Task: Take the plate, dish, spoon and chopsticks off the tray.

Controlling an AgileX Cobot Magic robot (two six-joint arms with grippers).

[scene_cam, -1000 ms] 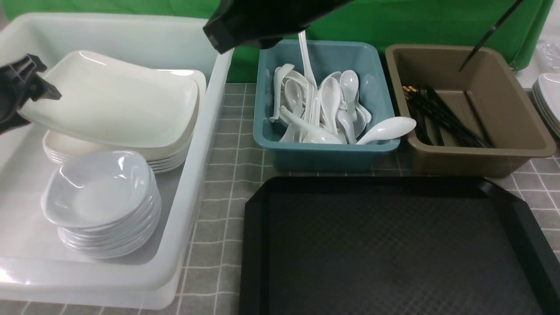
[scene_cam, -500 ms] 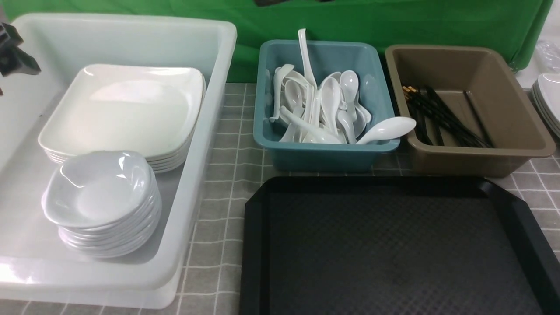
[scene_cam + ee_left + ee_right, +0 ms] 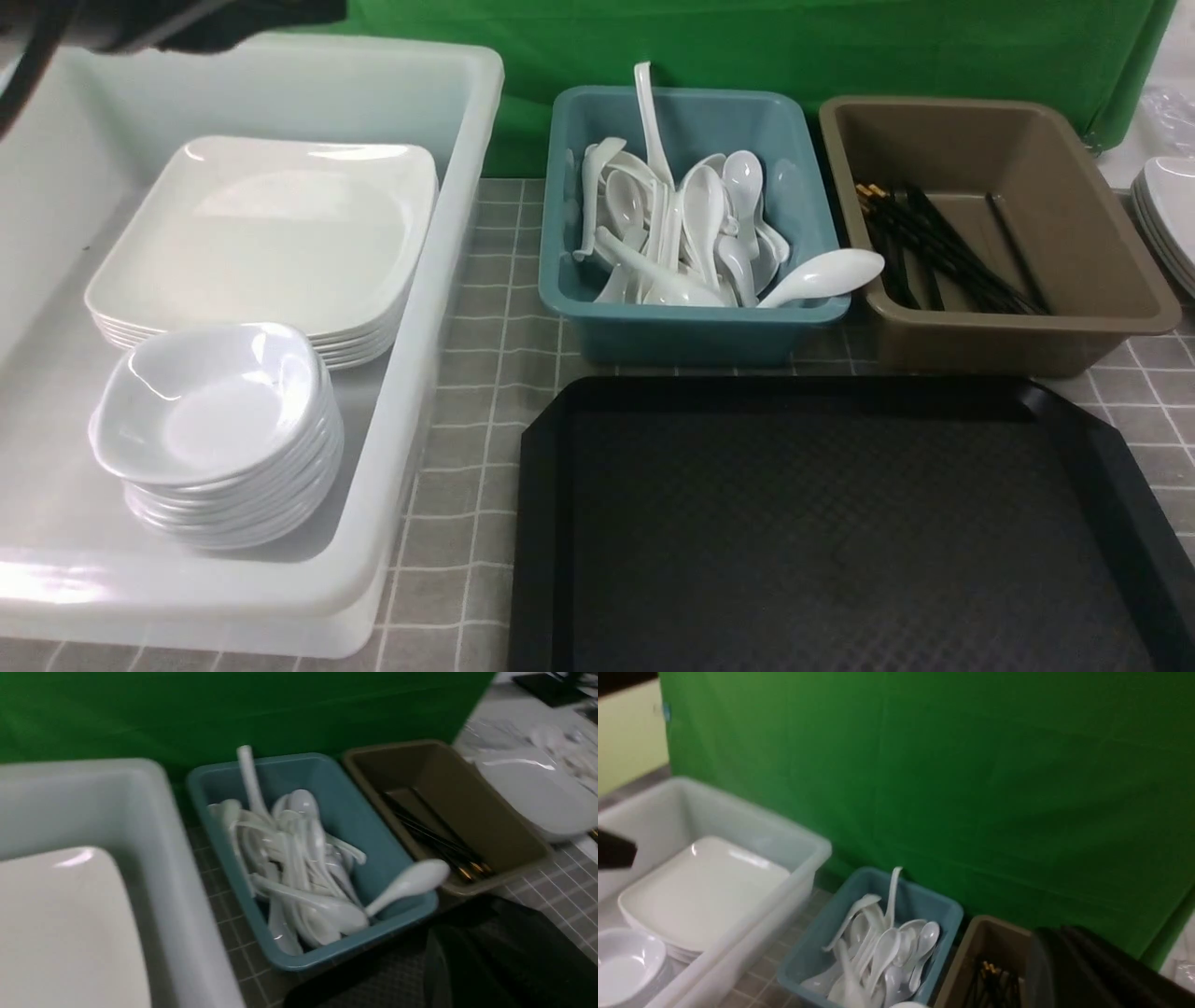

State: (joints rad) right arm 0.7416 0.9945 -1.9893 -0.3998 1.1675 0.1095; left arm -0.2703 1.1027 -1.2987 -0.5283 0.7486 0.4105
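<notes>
Read the left gripper (image 3: 467, 970) as closed on nothing, a dark blur in its wrist view, with the left arm (image 3: 187, 23) high over the far rim of the white tub (image 3: 467, 233). Read the right gripper (image 3: 1092, 970) the same: closed, empty, out of the front view. Judge the clearing done: tray (image 3: 840, 523) bare, plate (image 3: 271, 233) flat atop its stack in the white tub, dishes (image 3: 205, 401) stacked just in front, spoons (image 3: 700, 224) heaped in the teal tub (image 3: 691, 336), chopsticks (image 3: 943, 247) in the brown tub (image 3: 1027, 345). Draw both arms back high and fast — clear of the tub walls, of the upright spoon handle (image 3: 649, 121), and of the one spoon (image 3: 822, 275) overhanging the teal tub's rim, likely to tip at a nudge. Leave the spare plates (image 3: 1167, 215) at far right alone.
</notes>
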